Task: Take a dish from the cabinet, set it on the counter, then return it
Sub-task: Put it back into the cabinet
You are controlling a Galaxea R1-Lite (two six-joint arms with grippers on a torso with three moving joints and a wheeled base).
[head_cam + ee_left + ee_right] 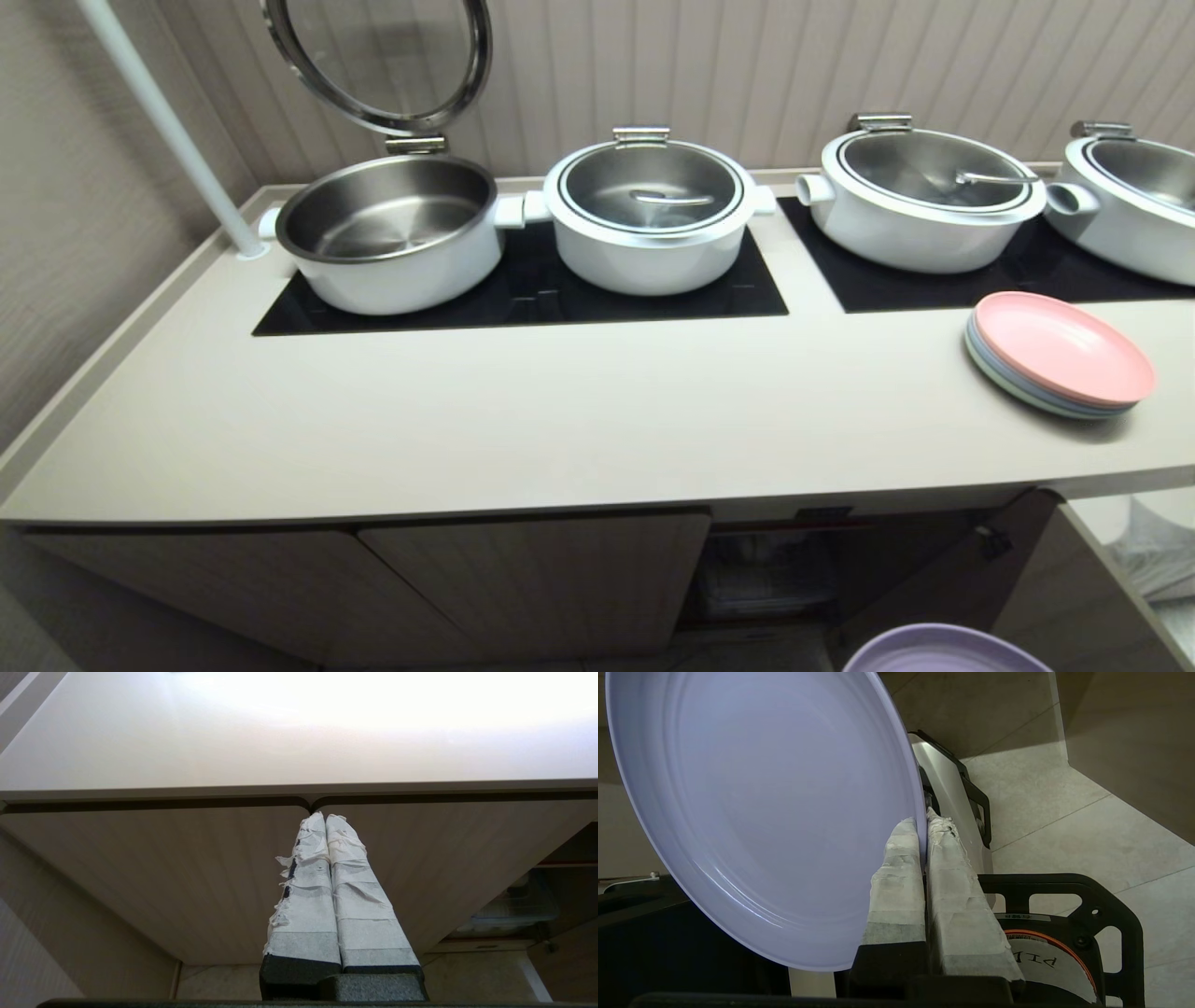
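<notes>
Tiled floor (1064,826) lies below the right claw (923,826), which pinches the rim of the lavender dish (761,812) in front of the cabinet (523,579). The left claw (325,821) is closed with nothing in it. Farther, pink-topped plates (1060,364) rest on the desk (560,411).

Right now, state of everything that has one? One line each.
Round lavender plastic plate: pinched at its rim by the right gripper, below counter level.
Right gripper: shut on the plate.
Left gripper: shut, empty, facing closed cabinet doors.
Beige ribbed cabinet: left doors closed, right door open.
Leftmost white pot: glass lid raised.
Other three white pots: lids closed.
Pink-topped plate stack: resting on the beige counter.
</notes>
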